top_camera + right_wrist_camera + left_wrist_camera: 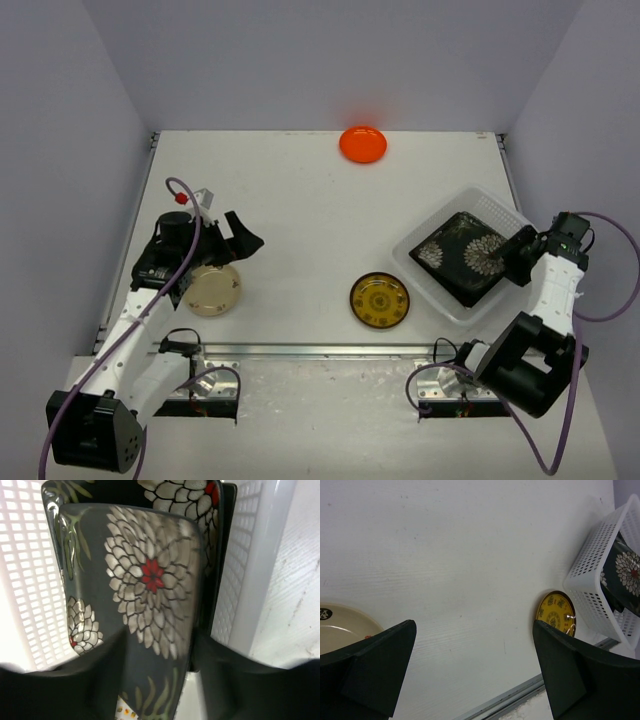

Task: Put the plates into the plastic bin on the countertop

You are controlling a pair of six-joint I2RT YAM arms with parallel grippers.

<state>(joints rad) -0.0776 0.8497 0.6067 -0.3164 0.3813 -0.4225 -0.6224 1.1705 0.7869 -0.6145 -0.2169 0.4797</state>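
Right gripper (515, 257) first: the arm is folded up from its base and reaches in over the right-hand wall of the plastic bin (485, 205), wrist tipped down into it. Its fingers (100, 680) sit either side of the near edge of a black flowered plate (150, 580), and that edge runs straight in between the jaws. They are opening, letting go of it. The plate lies inside the bin, with a second flowered plate (185, 495) peeking out past its far end, seemingly underneath. The perforated bin wall stands just to the right of the jaws.

Over to the left gripper (474, 627): jaws spread wide, nothing between them but bare countertop (300, 220). The arm stretches forward from its base, wrist angled downward. The cream plate (340, 630) lies just beside the left finger, partly behind it. The yellow-patterned dark plate (556, 612) sits off beyond the right finger, close to the bin. The orange plate (362, 143) is well apart from both grippers, at the far edge.
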